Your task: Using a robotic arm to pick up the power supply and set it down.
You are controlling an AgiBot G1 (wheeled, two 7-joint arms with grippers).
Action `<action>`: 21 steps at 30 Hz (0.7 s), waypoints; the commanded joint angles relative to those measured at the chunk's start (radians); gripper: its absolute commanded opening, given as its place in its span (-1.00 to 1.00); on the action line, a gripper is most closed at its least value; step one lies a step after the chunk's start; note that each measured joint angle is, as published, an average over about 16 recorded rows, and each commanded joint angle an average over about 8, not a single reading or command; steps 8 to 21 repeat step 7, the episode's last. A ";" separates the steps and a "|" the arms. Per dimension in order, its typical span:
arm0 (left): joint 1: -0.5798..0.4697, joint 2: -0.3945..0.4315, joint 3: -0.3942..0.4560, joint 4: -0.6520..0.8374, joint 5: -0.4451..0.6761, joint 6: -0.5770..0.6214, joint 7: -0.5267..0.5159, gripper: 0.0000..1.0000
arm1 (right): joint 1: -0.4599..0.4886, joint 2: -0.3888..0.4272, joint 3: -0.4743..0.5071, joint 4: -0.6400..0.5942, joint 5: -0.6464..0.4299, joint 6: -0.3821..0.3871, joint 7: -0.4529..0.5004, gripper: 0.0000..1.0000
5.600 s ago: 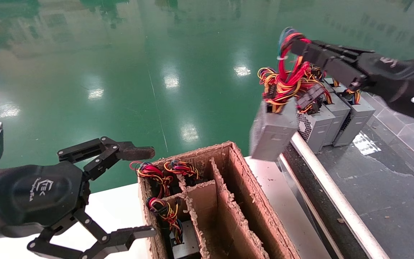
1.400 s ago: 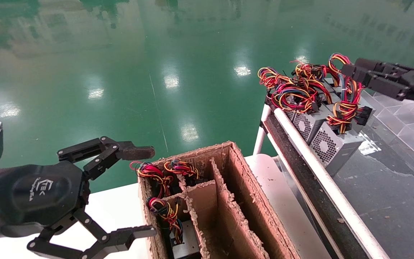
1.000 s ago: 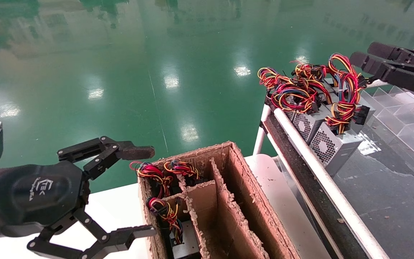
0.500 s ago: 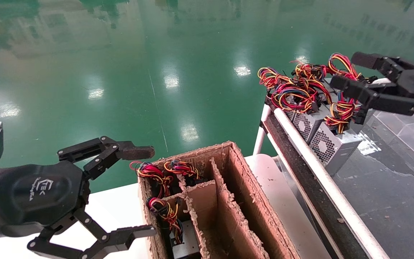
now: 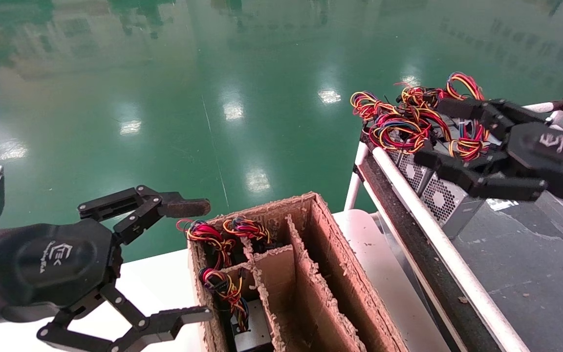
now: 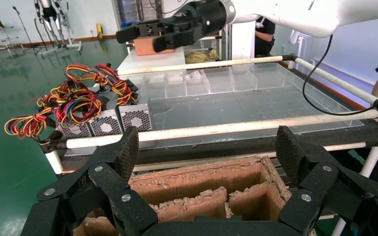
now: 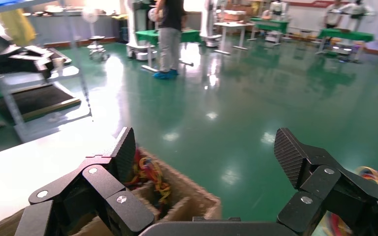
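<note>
The power supply [image 5: 450, 203], a grey box with a perforated fan vent, stands at the near end of a row of look-alike boxes on the dark bench; in the left wrist view the power supply [image 6: 135, 117] is the right-hand box. Its wire bundle [image 5: 465, 146] lies on top. My right gripper [image 5: 430, 132] hangs open just above the row, one finger over the wires and one in front of the vents, holding nothing. The right gripper [image 6: 140, 38] also shows far off from the left wrist. My left gripper [image 5: 208, 260] is parked open beside the cardboard box [image 5: 311, 254].
The divided cardboard box [image 6: 202, 182] holds other supplies with wire bundles [image 5: 223, 288] in its left cells; its right cells look empty. A white rail [image 5: 438, 244] edges the dark bench [image 5: 530, 274]. Green floor lies beyond. The right wrist view looks over the box [image 7: 177, 201].
The supply that hung from the right gripper by its wires now stands on the bench. The right gripper let go, opened, and has swung left and down over the row. The left arm is unmoved.
</note>
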 commanded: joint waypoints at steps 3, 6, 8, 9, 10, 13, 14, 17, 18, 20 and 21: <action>0.000 0.000 0.000 0.000 0.000 0.000 0.000 1.00 | -0.045 0.009 0.005 0.087 0.020 0.005 0.016 1.00; 0.000 0.000 0.000 0.000 0.000 0.000 0.000 1.00 | -0.067 0.014 0.007 0.130 0.029 0.007 0.024 1.00; 0.000 0.000 0.000 0.000 0.000 0.000 0.000 1.00 | -0.073 0.015 0.008 0.141 0.032 0.007 0.026 1.00; 0.000 0.000 0.000 0.000 0.000 0.000 0.000 1.00 | -0.073 0.015 0.008 0.141 0.032 0.007 0.026 1.00; 0.000 0.000 0.000 0.000 0.000 0.000 0.000 1.00 | -0.073 0.015 0.008 0.141 0.032 0.007 0.026 1.00; 0.000 0.000 0.000 0.000 0.000 0.000 0.000 1.00 | -0.073 0.015 0.008 0.141 0.032 0.007 0.026 1.00; 0.000 0.000 0.000 0.000 0.000 0.000 0.000 1.00 | -0.073 0.015 0.008 0.141 0.032 0.007 0.026 1.00; 0.000 0.000 0.000 0.000 0.000 0.000 0.000 1.00 | -0.073 0.015 0.008 0.141 0.032 0.007 0.026 1.00; 0.000 0.000 0.000 0.000 0.000 0.000 0.000 1.00 | -0.073 0.015 0.008 0.141 0.032 0.007 0.026 1.00; 0.000 0.000 0.000 0.000 0.000 0.000 0.000 1.00 | -0.073 0.015 0.008 0.141 0.032 0.007 0.026 1.00; 0.000 0.000 0.000 0.000 0.000 0.000 0.000 1.00 | -0.073 0.015 0.008 0.141 0.032 0.007 0.026 1.00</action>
